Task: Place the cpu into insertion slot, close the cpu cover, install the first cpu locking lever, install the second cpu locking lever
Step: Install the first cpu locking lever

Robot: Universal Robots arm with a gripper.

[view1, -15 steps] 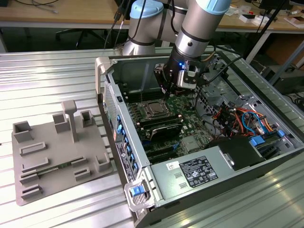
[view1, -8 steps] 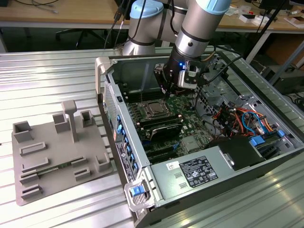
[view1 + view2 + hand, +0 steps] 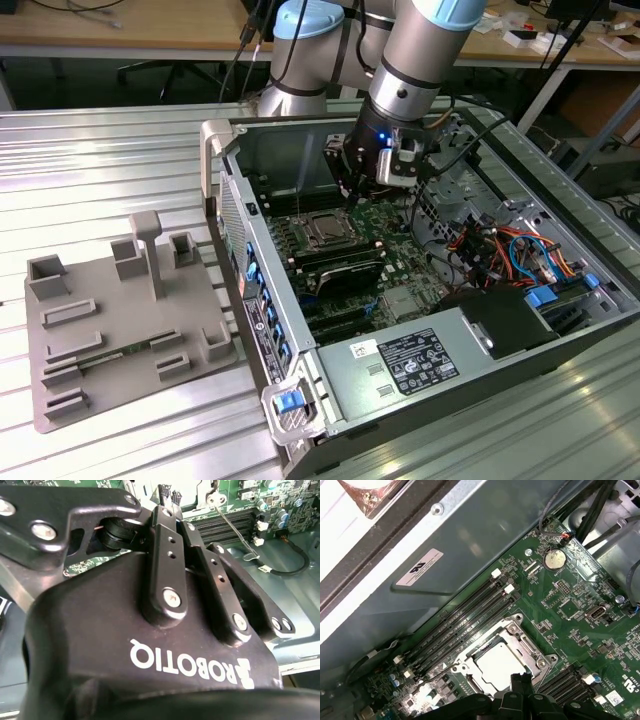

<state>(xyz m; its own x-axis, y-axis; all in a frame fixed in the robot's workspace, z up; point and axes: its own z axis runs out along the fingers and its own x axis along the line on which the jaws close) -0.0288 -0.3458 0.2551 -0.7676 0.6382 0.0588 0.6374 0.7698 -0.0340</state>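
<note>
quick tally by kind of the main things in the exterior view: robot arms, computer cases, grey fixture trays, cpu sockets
robot arm: 1
computer case: 1
grey fixture tray: 1
cpu socket, with cpu cover down over the cpu: 1
total: 4

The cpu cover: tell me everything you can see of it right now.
The cpu cover is a thin silver metal frame with a square cut-out centre, lying flat and closed over the cpu, whose pale metal top shows through the opening. It sits on the green board beside the long black memory slots. A thin wire lever stands off one corner, apparently unlatched. The gripper hovers at the cover's edge; contact cannot be told.
</note>
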